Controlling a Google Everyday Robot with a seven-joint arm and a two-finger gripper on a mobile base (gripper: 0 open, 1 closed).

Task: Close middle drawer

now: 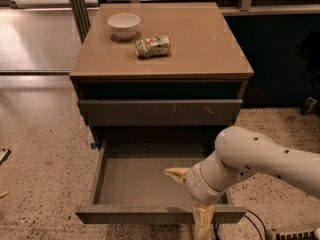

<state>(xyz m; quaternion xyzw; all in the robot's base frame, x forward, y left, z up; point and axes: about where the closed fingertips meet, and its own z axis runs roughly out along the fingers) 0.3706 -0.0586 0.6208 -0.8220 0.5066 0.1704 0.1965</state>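
The middle drawer [135, 215] of a dark grey-brown cabinet is pulled far out. Its rectangular tray [132, 180] holds nothing. Its plain front faces the camera at the bottom of the view. My gripper [189, 198] is at the drawer's front right, on a white arm [265, 159] that comes in from the right. It is open. One pale fingertip [175, 173] is inside the tray and the other [202, 223] hangs in front of the drawer front. The wider front with pale scratches [160, 112] above is shut. The lowest front is hidden.
On the cabinet top [205, 39] stand a white bowl [124, 25] and a crushed can [153, 46]. The cabinet stands on speckled floor [40, 134]. Dark cables [252, 223] lie at the bottom right. A dark wall [280, 54] is to the right.
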